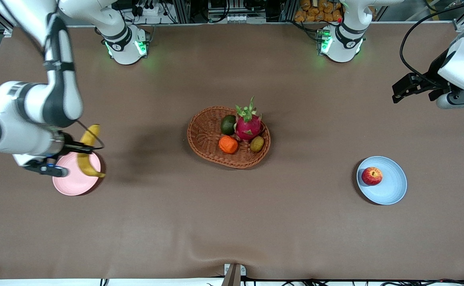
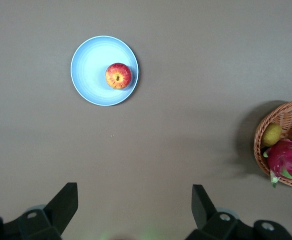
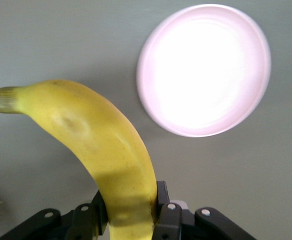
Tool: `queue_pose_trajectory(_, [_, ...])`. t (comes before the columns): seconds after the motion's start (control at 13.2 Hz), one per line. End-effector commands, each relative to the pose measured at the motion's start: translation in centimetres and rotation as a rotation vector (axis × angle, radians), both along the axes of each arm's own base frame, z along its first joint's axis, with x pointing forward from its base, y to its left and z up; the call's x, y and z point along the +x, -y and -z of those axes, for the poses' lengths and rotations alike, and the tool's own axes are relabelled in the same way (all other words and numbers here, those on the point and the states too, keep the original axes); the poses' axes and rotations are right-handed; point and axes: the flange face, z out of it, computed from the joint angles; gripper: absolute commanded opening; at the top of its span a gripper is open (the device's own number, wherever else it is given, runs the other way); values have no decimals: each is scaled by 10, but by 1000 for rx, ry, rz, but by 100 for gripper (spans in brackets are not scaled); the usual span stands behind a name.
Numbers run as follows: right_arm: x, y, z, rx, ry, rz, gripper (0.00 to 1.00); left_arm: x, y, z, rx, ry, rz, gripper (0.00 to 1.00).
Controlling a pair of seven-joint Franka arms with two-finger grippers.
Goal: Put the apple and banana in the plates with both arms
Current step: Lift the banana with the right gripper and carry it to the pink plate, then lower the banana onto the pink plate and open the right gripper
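The red apple (image 1: 372,176) sits in the light blue plate (image 1: 395,188), toward the left arm's end of the table. In the left wrist view the apple (image 2: 118,76) lies on the plate (image 2: 90,70) well away from my left gripper (image 2: 134,200), which is open and empty. In the front view the left gripper (image 1: 402,90) is raised over bare table. My right gripper (image 1: 79,148) is shut on the yellow banana (image 1: 87,153) and holds it over the edge of the pale pink plate (image 1: 71,184). In the right wrist view the banana (image 3: 100,145) sits between the fingers of the right gripper (image 3: 128,210), beside the pink plate (image 3: 206,70).
A brown wicker basket (image 1: 206,137) stands mid-table with a pink dragon fruit (image 1: 248,125), an orange tangerine (image 1: 228,144), a dark green fruit (image 1: 228,124) and a kiwi (image 1: 257,143). The basket's rim (image 2: 260,145) shows in the left wrist view.
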Motion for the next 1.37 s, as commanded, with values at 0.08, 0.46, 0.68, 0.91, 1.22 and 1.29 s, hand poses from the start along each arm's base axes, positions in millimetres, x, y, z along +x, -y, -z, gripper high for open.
queue_pose_trajectory(0.08, [4, 65, 56, -47, -32, -34, 0, -14, 7, -12, -9, -12, -20, 100])
queue_pose_trajectory(0.46, [14, 83, 119, -53, -10, -46, 0, -17, 5, -17, -10, -3, -49, 100])
queue_pose_trajectory(0.68, [21, 90, 133, -37, 28, -40, 6, -15, -1, -12, -8, -12, -61, 100])
queue_pose_trajectory(0.91, [32, 87, 114, -35, 59, -45, 100, -16, -5, -13, -7, -14, -69, 100])
queue_pose_trajectory(1.22, [56, 75, 10, 7, 118, -76, 100, -14, -12, -12, -8, -11, -83, 100])
queue_pose_trajectory(1.29, [59, 70, -17, 23, 112, -85, 100, -13, -15, -12, -8, -12, -87, 100])
